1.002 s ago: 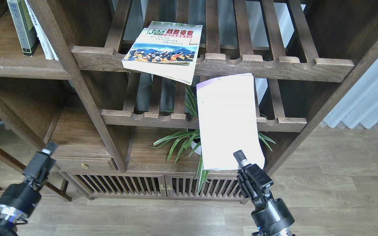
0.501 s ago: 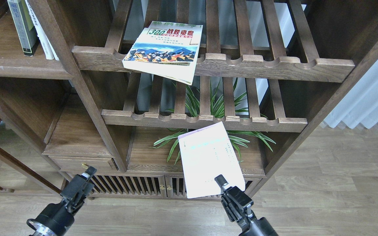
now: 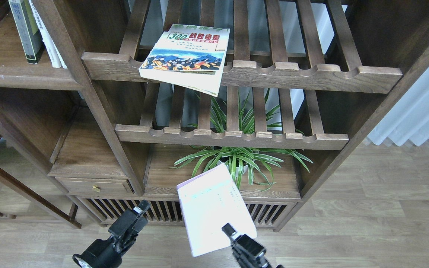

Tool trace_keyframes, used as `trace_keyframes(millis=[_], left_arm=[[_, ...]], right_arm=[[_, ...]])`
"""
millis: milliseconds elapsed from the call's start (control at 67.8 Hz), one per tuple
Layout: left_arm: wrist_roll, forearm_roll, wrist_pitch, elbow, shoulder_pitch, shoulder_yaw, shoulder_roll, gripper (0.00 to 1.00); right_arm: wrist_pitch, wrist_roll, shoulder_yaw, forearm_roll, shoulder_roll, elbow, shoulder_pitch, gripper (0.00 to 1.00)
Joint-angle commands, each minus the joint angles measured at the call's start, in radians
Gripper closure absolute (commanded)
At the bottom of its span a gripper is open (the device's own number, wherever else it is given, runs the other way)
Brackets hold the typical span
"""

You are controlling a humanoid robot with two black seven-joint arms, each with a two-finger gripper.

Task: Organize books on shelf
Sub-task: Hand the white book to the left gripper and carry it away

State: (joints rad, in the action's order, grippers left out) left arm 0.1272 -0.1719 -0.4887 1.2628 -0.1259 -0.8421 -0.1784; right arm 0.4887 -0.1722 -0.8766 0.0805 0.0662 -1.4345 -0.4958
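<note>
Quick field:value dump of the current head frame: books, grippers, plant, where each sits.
held_book: white book, in right gripper, gripped at its lower right corner, in front of the low cabinet
resting_book: cream "300" book, lying flat on top slatted rack, corner overhanging the front rail
left_gripper: left gripper, holds nothing, open or shut cannot be told
upright_books: upright books, on upper left shelf
plant: spider plant, under lower slatted rack
</note>
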Motion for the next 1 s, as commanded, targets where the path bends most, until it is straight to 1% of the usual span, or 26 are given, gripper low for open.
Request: trace_keyframes(millis=[0,44,74,147,162,177,192,221,236,251,265,280,295,310,339,398,560,693,870,914,943,958,973,988], left_arm=[[-0.004,0.000,0.000,-0.002,-0.001,0.029,0.019,0.06],[-0.003,0.000,0.000,-0.002,-0.001,0.031,0.033,0.07],[-0.004,0.000,0.000,-0.003,-0.001,0.031,0.043,0.10],[-0.004,0.000,0.000,-0.003,-0.001,0.031,0.062,0.20],[-0.006,0.000,0.000,-0.003,-0.001,0.031,0.066,0.26],[-0.006,-0.001,0.000,-0.003,-0.001,0.031,0.068,0.29],[-0.006,-0.003,0.000,-0.005,0.000,0.031,0.071,0.36],[-0.009,-0.003,0.000,-0.008,0.002,0.031,0.076,0.43],[-0.014,-0.004,0.000,-0.010,0.002,0.031,0.082,0.51],[-0.017,-0.006,0.000,-0.011,0.002,0.031,0.082,0.58],[-0.020,-0.008,0.000,-0.013,0.002,0.031,0.083,0.61],[-0.029,-0.012,0.000,-0.013,0.002,0.031,0.085,0.71],[-0.032,-0.015,0.000,-0.014,0.002,0.031,0.085,0.75],[-0.043,-0.027,0.000,-0.014,0.003,0.031,0.086,0.85],[-0.049,-0.035,0.000,-0.014,0.003,0.031,0.085,0.91],[-0.049,-0.038,0.000,-0.011,0.014,0.040,0.083,0.92],[-0.047,-0.038,0.000,-0.002,0.015,0.070,0.073,0.93],[-0.046,-0.040,0.000,0.003,0.009,0.070,0.066,0.93],[-0.052,-0.046,0.000,0.030,-0.004,0.067,0.027,0.94],[-0.052,-0.047,0.000,0.043,-0.009,0.064,0.008,0.94],[-0.052,-0.050,0.000,0.049,-0.015,0.060,-0.013,0.94],[-0.054,-0.052,0.000,0.050,-0.015,0.060,-0.018,0.94],[-0.054,-0.054,0.000,0.052,-0.020,0.055,-0.027,0.94],[-0.054,-0.055,0.000,0.053,-0.020,0.055,-0.033,0.94]], right_arm=[[0.000,-0.009,0.007,-0.011,0.001,-0.001,0.000,0.94],[0.000,-0.010,0.008,-0.013,0.000,-0.001,-0.001,0.94],[0.000,-0.010,0.008,-0.014,0.000,0.000,-0.001,0.94],[0.000,-0.016,0.008,-0.018,0.001,0.002,-0.001,0.94],[0.000,-0.018,0.008,-0.018,0.000,0.002,-0.001,0.94],[0.000,-0.018,0.010,-0.019,0.000,0.002,-0.001,0.94],[0.000,-0.018,0.010,-0.019,0.001,0.002,-0.001,0.94],[0.000,-0.018,0.010,-0.019,0.001,0.002,-0.001,0.94],[0.000,-0.018,0.010,-0.019,0.001,0.002,-0.001,0.93],[0.000,-0.018,0.010,-0.019,0.001,0.002,0.000,0.93],[0.000,-0.018,0.010,-0.019,0.001,0.002,-0.001,0.93],[0.000,-0.018,0.010,-0.019,0.001,0.002,0.000,0.93],[0.000,-0.018,0.008,-0.019,0.001,0.002,0.000,0.93],[0.000,-0.018,0.008,-0.019,0.001,0.003,0.000,0.93],[0.000,-0.018,0.008,-0.019,0.001,0.003,0.000,0.93],[0.000,-0.018,0.008,-0.019,0.001,0.003,-0.001,0.92],[0.000,-0.017,0.008,-0.019,0.001,0.003,0.000,0.92],[0.000,-0.017,0.004,-0.019,0.001,0.003,0.000,0.92],[0.000,-0.017,0.004,-0.019,0.000,0.005,0.000,0.91],[0.000,-0.013,0.002,-0.018,0.000,0.006,0.002,0.86],[0.000,-0.012,-0.001,-0.019,-0.003,0.009,0.005,0.70],[0.000,-0.010,-0.001,-0.019,-0.005,0.011,0.006,0.65],[0.000,-0.010,-0.001,-0.022,-0.006,0.009,0.010,0.51],[0.000,-0.009,-0.001,-0.022,-0.006,0.009,0.013,0.42]])
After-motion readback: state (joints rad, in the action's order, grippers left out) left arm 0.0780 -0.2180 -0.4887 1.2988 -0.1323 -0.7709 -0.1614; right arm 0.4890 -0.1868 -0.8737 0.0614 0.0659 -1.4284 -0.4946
